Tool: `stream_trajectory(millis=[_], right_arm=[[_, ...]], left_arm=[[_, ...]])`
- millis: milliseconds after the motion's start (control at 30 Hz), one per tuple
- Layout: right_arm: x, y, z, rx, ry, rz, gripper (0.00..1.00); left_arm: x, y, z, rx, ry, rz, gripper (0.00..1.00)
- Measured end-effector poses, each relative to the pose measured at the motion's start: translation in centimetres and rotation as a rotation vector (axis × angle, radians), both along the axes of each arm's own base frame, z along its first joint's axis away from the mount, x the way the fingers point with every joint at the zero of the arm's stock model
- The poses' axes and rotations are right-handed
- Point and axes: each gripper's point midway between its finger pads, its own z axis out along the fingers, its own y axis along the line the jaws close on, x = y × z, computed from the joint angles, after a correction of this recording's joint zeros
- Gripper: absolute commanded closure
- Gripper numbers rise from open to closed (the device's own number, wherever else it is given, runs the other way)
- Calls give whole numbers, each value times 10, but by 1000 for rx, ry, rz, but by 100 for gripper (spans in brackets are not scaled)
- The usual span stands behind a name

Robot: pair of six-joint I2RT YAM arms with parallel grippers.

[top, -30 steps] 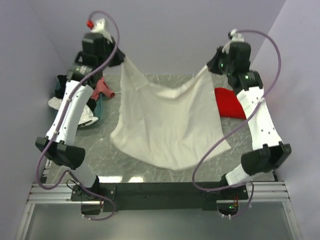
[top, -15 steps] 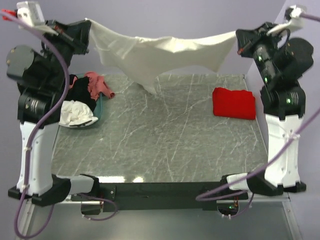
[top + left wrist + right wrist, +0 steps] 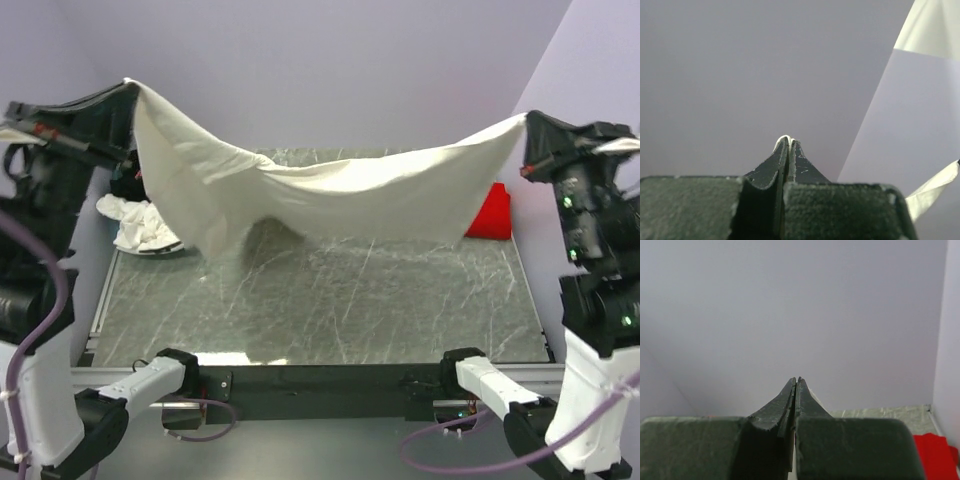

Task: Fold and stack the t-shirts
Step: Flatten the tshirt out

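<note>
A large cream t-shirt (image 3: 330,200) hangs stretched in the air between my two grippers, sagging in the middle above the marble table (image 3: 330,300). My left gripper (image 3: 128,90) is shut on its upper left corner; a thin edge of cream cloth shows at the closed tips (image 3: 787,139). High on the right, my right gripper (image 3: 524,122) is shut on the other corner, jaws pressed together (image 3: 796,380). A folded red t-shirt (image 3: 493,213) lies at the table's right edge, half hidden behind the cream cloth, and shows in the right wrist view (image 3: 935,455).
A crumpled white shirt (image 3: 140,228) and dark cloth (image 3: 126,180) lie piled at the table's left edge. Lavender walls close in behind and on both sides. A black rail (image 3: 320,380) runs along the near edge by the arm bases.
Both arms have risen and spread apart, lifting the cream t-shirt off the table. It now hangs wider and nearer, covering part of the red t-shirt and the left pile.
</note>
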Motion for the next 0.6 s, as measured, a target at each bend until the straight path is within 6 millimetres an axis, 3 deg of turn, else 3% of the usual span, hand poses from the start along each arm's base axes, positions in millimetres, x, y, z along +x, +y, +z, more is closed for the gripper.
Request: stream_trajectory(millis=[167,300,367,467,600], right_arm=[[-38,-14,25,10,-90,-51,100],[-51,-18,34,16,-127,-67,100],[-46,-18,33,16,-117,-70,100],[-23,-15,24,9,-75,-69,100],[29,-8,-3,-6,26,-63,100]], left_arm=[[-40,11,25,-26,-89,-2,99],[-50,13,33,-36,-123,-4,100],[-42,11,29,-36,-105,-7,99],[-16,2,16,-23,-49,-14,99],[45,-14,-9,7,67,-11,99]])
